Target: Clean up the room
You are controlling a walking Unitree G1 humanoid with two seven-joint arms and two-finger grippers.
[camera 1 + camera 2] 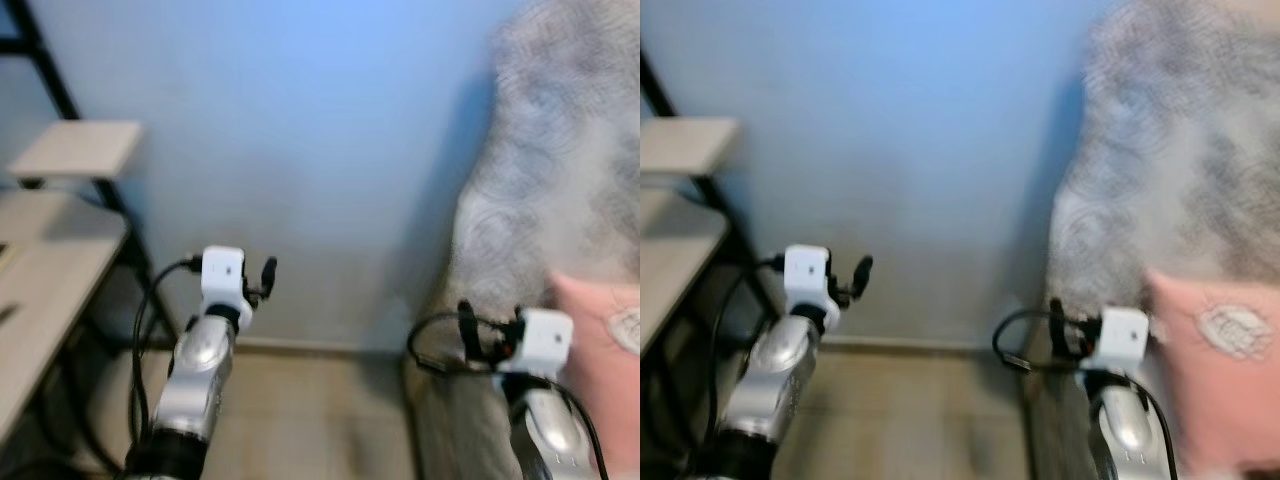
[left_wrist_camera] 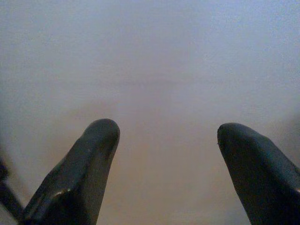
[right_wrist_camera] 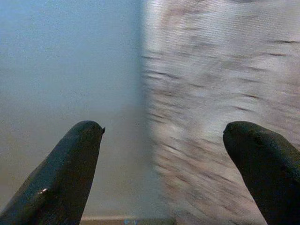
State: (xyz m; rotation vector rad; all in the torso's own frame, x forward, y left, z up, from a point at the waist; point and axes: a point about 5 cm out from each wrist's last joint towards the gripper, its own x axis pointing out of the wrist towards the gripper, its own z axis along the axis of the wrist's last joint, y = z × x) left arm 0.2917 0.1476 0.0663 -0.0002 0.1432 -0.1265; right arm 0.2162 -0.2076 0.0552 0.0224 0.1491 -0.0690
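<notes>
The left gripper [image 2: 166, 140] and the right gripper [image 3: 164, 140] are both held open and empty before the blue wall [image 1: 300, 150], with a grey patterned sofa [image 1: 560, 170] and pink cushion [image 1: 600, 360] seen at the right, a shelf [image 1: 60, 240] at the left.

From the head, your two eye views look forward and down at a pale blue wall [image 1: 320, 130], with a wooden shelf [image 1: 75, 150] on the left and a grey patterned sofa [image 1: 560, 180] on the right; both are blurred. Your left wrist view faces the bare wall. Your right wrist view faces the wall's meeting with the sofa, which the eye views share.
</notes>
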